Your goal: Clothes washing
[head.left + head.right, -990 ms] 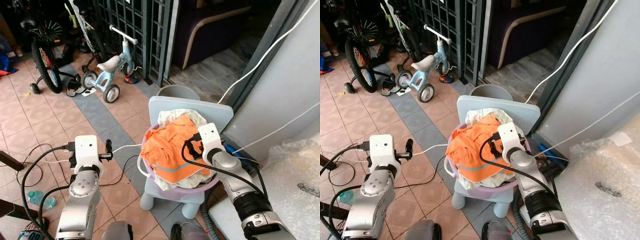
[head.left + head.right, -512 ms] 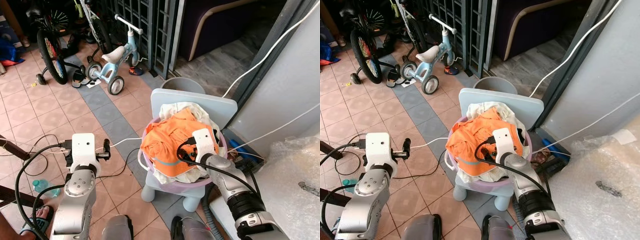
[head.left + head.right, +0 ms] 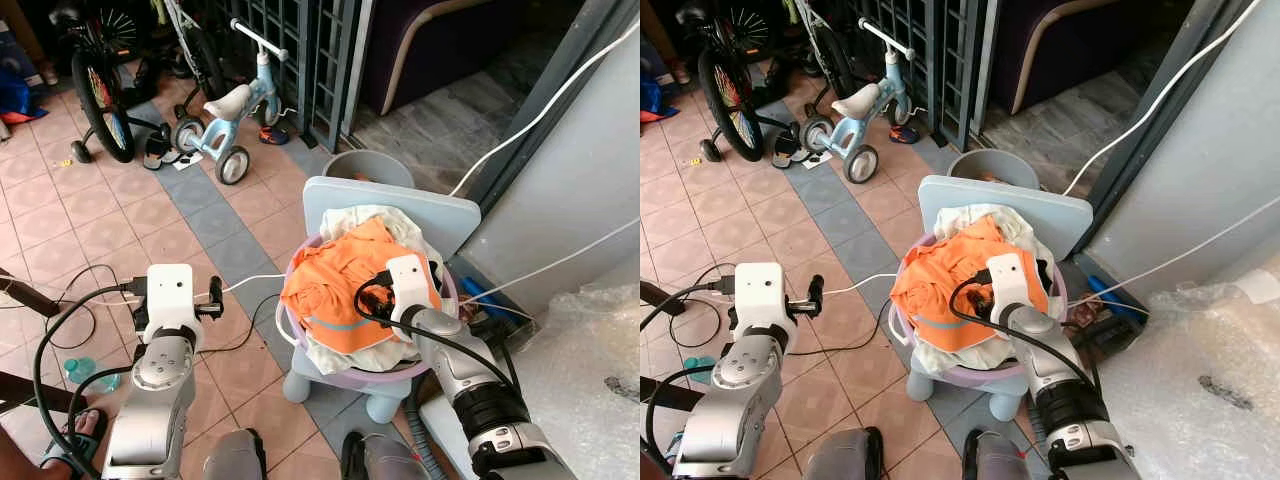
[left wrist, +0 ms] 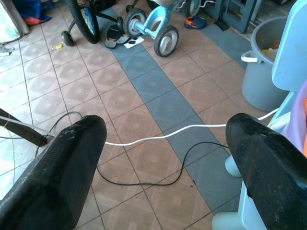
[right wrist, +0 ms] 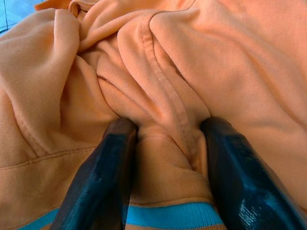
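Fabric bunched between our right gripper [image 5: 165, 158] fingers pinching the orange shirt [image 3: 335, 290]; other clothes risked snagging. Left gripper [image 4: 168, 158] hung spread.

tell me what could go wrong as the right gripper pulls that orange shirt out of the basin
1. The right gripper pinches only a small fold of the orange shirt; it may slip free.
2. White clothes lie tangled under the shirt and could drag out onto the tiles.
3. The basin sits on a small chair; a hard pull might tip it.
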{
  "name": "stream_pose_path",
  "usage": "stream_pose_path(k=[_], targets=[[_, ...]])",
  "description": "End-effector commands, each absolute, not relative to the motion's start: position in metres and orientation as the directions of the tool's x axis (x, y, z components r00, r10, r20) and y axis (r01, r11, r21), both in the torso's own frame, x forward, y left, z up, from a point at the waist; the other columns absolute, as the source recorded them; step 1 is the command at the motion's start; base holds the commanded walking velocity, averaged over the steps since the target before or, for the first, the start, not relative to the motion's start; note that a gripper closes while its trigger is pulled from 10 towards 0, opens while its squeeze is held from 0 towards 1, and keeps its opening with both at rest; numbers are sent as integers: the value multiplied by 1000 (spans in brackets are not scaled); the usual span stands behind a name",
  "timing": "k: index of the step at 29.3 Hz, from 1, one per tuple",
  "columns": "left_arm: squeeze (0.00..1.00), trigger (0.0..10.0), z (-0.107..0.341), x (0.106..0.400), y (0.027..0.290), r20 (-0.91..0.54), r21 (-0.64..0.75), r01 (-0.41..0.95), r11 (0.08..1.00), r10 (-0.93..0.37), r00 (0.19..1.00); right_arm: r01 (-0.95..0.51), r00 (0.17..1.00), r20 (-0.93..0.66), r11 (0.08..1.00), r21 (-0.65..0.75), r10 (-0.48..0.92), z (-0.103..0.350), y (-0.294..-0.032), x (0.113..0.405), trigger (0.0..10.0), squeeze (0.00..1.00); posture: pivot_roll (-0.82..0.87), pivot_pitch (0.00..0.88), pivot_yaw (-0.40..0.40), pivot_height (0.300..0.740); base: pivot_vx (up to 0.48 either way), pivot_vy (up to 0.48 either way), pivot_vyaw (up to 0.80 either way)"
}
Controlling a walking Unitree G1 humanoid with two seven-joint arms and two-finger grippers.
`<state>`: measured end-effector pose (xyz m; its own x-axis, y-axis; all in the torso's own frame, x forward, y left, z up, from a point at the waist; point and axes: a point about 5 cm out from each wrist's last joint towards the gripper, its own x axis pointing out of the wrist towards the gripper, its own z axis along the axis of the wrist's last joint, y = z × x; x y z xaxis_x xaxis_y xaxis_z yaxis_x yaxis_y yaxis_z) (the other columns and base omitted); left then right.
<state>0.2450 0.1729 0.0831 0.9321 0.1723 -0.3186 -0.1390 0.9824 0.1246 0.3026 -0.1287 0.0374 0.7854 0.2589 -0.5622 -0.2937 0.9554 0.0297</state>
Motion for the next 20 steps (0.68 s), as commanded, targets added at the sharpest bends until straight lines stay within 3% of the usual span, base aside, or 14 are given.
stream_pose_path(k=[1, 20], targets=[[0, 10000, 82, 246, 173, -322, 140, -145, 980, 183, 929, -281, 788, -561, 959, 36, 252, 40, -129, 305, 0, 0, 137, 156, -43, 740, 0, 0, 0], [0, 10000, 83, 251, 172, -311, 140, -146, 979, 184, 932, -238, 827, -500, 965, 107, 259, 48, -126, 309, 0, 0, 137, 139, -45, 740, 0, 0, 0]])
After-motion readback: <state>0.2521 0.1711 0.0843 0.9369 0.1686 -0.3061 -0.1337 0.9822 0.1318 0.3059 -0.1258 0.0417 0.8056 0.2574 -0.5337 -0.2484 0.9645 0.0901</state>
